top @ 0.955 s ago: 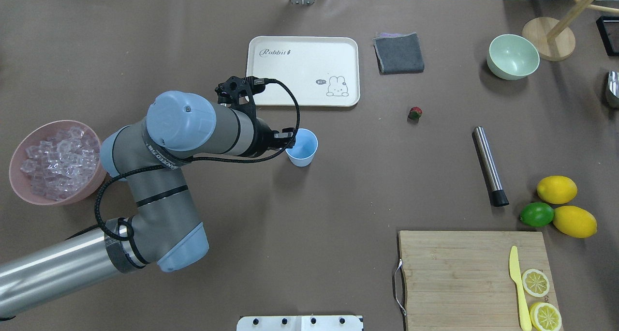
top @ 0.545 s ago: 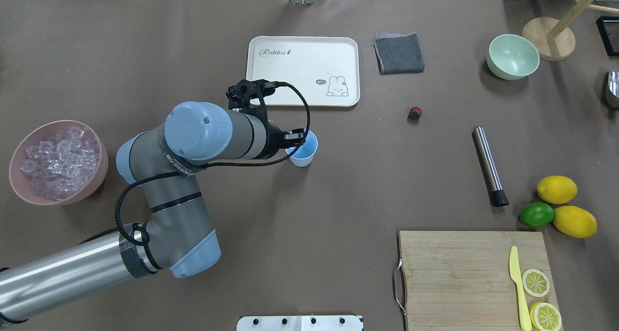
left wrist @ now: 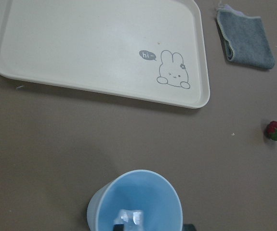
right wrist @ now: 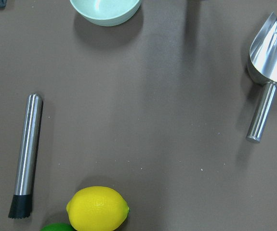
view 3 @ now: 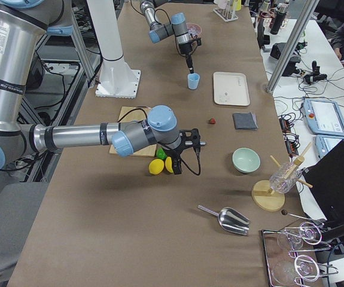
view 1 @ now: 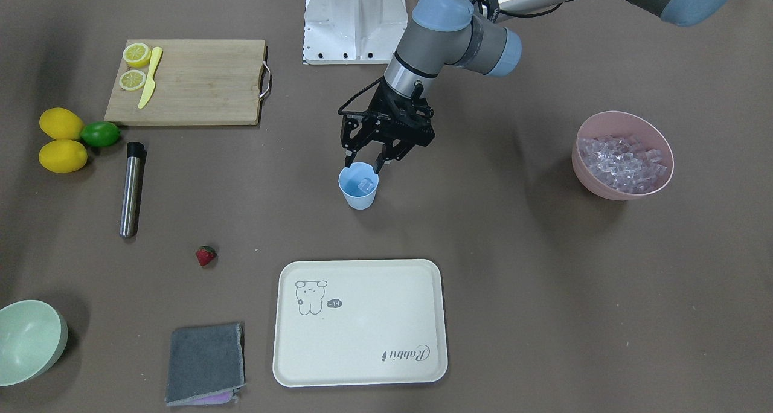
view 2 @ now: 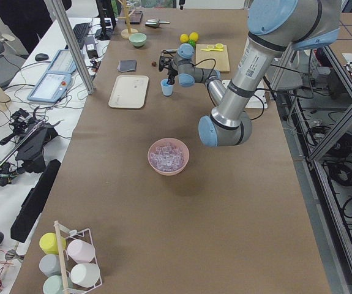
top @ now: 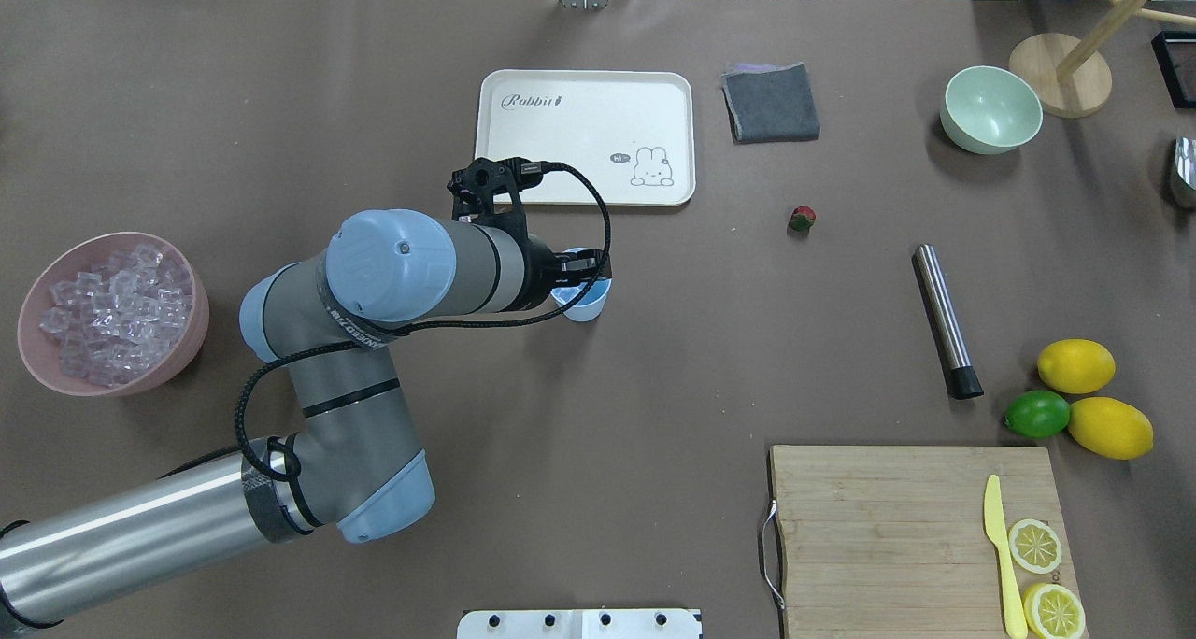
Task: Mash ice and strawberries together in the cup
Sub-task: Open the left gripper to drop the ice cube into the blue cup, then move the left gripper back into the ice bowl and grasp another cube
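Where your left arm reaches to the middle of the brown paper-covered surface [view 1: 513,250], the left pincer [view 1: 363,163] hangs just above the rim of the small pale blue plastic cup [view 1: 360,198]. In the front-facing view you can see its two black fingers [view 1: 348,158] standing apart with nothing between them, so it is released. The cup stands upright on the surface, near the long edge of the cream rectangular tray with the rabbit drawing [view 1: 362,340] but not touching it. One clear glassy ice cube [left wrist: 130,219] lies at the bottom of the cup, and your left wrist camera looks down into it.

The heap of clear ice cubes [view 1: 622,159] fills the wide pink bowl [view 1: 625,191], well apart from the cup on the robot's left side. The small red strawberry with the green cap [view 1: 206,255] lies on the bare surface on the cup's other side. It sits between the tray and the brushed steel muddler with the black tip [view 1: 130,189] and touches neither. A folded grey cloth [view 1: 204,362] lies beside the tray's short edge.

Your right arm is out near the two yellow lemons [view 1: 61,124] and the green lime [view 1: 100,134]. The right pincer [view 3: 176,164] shows only in the side view, and I cannot tell whether it is released or clenched.
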You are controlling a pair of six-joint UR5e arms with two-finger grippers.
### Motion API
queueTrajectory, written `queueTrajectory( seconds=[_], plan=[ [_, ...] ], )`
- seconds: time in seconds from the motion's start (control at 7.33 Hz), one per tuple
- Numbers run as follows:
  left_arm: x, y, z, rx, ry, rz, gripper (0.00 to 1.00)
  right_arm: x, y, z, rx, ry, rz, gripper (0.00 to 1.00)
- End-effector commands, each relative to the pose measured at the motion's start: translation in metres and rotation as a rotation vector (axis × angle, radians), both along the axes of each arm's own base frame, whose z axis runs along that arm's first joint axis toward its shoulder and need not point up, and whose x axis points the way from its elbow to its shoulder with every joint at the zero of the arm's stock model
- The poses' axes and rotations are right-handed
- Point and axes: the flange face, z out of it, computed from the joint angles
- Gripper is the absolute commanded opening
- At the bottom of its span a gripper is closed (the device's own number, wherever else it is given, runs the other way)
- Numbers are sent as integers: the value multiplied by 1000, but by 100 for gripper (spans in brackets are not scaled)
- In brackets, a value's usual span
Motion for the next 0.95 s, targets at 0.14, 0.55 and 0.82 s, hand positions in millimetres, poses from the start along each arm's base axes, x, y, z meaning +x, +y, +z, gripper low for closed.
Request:
queueTrajectory(
  seconds=[0.14,0.55,0.82],
  plan=[
    [-10,-4,7,39,-20,12,98,1,0,3,-3,11,5,100],
    [-123,-41,67,83,-178,183,98,3,2,11,-12,46,19,100],
    [-214,-23,138,127,-304,249,99,2,1,14,-17,50,19,100]
  ],
)
